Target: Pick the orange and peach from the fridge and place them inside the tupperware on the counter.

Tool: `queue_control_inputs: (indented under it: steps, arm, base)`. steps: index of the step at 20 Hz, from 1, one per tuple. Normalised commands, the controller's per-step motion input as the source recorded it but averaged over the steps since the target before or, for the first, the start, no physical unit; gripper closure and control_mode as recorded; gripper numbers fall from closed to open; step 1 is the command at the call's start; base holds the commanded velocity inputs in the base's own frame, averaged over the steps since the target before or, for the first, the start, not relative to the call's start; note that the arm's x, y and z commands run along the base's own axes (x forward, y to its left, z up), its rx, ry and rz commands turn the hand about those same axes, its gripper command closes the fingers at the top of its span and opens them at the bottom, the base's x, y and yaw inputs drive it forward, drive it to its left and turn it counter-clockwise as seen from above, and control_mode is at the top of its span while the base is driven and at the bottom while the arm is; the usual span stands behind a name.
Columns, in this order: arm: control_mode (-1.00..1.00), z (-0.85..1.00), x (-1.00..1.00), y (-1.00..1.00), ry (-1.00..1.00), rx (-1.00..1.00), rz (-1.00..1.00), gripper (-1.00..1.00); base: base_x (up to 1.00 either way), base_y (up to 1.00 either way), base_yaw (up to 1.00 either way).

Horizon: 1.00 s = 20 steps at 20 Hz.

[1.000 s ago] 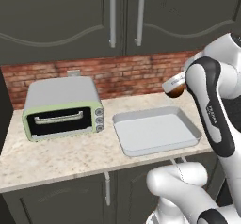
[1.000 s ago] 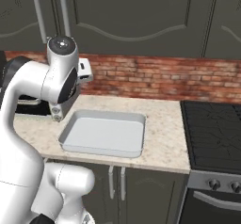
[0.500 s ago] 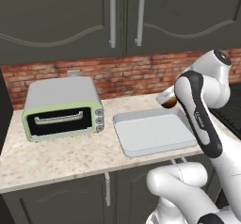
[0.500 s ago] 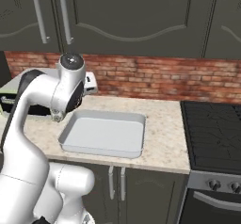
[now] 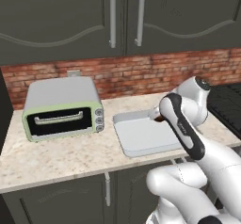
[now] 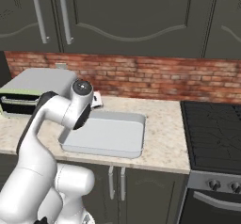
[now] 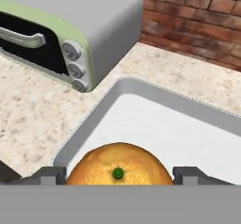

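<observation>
Lowered since before, hand [image 7: 120, 176] grips orange [image 7: 119, 165] over tupperware [image 7: 188, 133].

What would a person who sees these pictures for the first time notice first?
First the orange, big at the bottom of the hand view, held between the two tips of the claw just above the near corner of the pale tupperware. Next comes the pale green toaster oven, standing left of the tupperware on the speckled counter.

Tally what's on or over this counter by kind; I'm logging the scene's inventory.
Fruit: 1, the orange, held in the gripper over the tupperware.
Containers: 1, the tupperware.
Appliances: 1, the pale green toaster oven.
Total: 3.
</observation>
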Motion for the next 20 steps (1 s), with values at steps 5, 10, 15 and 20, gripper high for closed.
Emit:
queue_control_inputs:
  steps: [5, 10, 15, 20]
  arm:
    - [-1.0, -0.66, 0.3, -0.03, 0.03, 0.0, 0.0, 1.0]
    - [-1.0, -0.39, 0.17, -0.11, 0.12, 0.0, 0.0, 1.0]
    - [-1.0, -0.2, 0.18, -0.13, 0.16, 0.0, 0.0, 1.0]
    - [-1.0, -0.25, 0.21, -0.03, 0.05, 0.0, 0.0, 1.0]
  base:
    - [0.0, 0.0, 0.0]
    - [0.0, 0.0, 0.0]
    - [0.0, 0.0, 0.0]
    - [0.0, 0.0, 0.0]
